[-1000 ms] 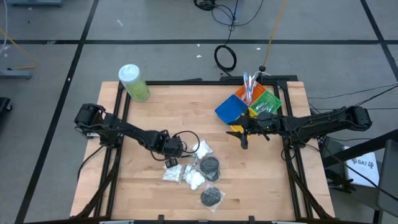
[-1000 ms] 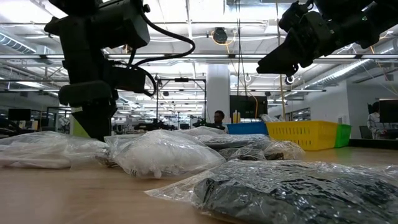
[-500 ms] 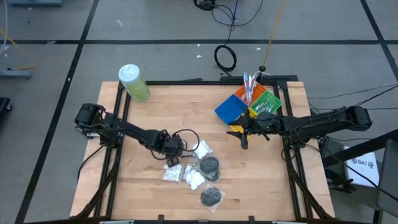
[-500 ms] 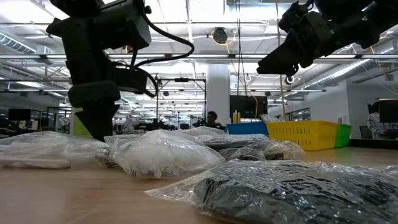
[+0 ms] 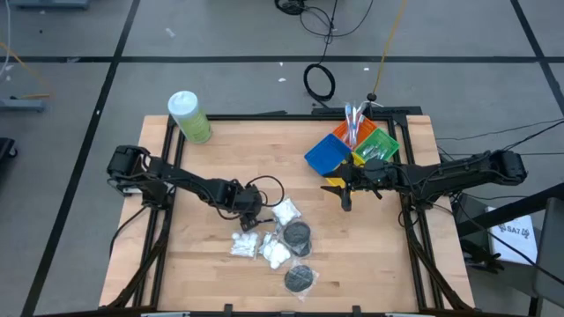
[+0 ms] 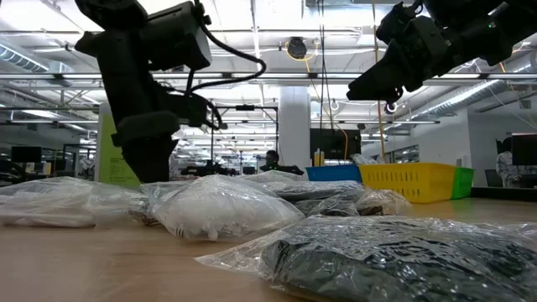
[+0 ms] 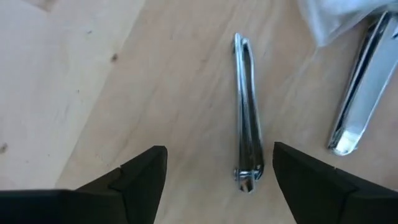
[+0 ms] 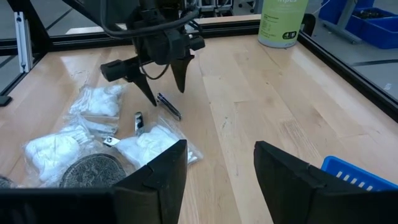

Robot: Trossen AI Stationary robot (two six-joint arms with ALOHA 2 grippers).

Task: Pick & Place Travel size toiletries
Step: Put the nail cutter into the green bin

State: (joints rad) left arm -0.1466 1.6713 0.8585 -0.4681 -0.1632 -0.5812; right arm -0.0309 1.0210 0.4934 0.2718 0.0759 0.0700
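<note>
Left gripper spread, hovering over a nail clipper on the table; nothing pinched. Cotton-ball bags and black discs unsorted mid-table. Right gripper spread, empty, beside the bins. Mostly left to do.

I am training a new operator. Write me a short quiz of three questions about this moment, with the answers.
1. True or false: the left hand is shut on a bag of cotton balls.
2. What lies between the left hand's fingers, seen from its wrist? A: a thin silver item. B: a black disc. C: a toothbrush.
3. Which hand hovers beside the blue bin?

Key: 1 false, it is open and holds nothing. 2 A. 3 the right hand.
</note>
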